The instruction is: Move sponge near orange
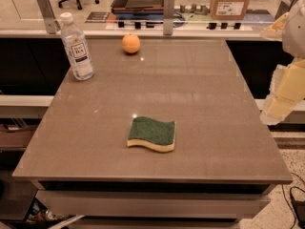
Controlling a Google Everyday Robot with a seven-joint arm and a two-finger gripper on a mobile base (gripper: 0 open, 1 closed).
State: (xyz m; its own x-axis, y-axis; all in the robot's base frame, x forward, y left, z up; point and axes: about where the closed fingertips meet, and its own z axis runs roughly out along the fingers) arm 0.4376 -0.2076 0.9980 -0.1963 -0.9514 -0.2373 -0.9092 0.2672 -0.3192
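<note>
The task is at its very start, as far as the view shows. The flat, wavy-edged sponge with a dark green scouring top over pale yellow foam (pixel 151 134) lies on the front half of the grey-brown desk (pixel 205 94), a little left of centre and near the front edge. The small round orange fruit (pixel 131 43) sits at the far edge of the desk, well apart from the sponge, with a wide stretch of bare desk between them. A clear plastic water bottle with a white cap and label (pixel 76 48) stands upright to the left of the orange, near the far left corner.

The cream-coloured pincer (pixel 274 109) hangs off the right side of the desk, beyond its edge, touching nothing and well away from the sponge. It is spread wide open. So reaching, grasping, carrying and setting down all remain to be done.

The sponge rests flat, green side up. Its long axis runs roughly left to right, close to parallel with the desk's front edge, the right end turned slightly nearer the camera. Its short sides face left and right; one long side faces the far-off orange.
</note>
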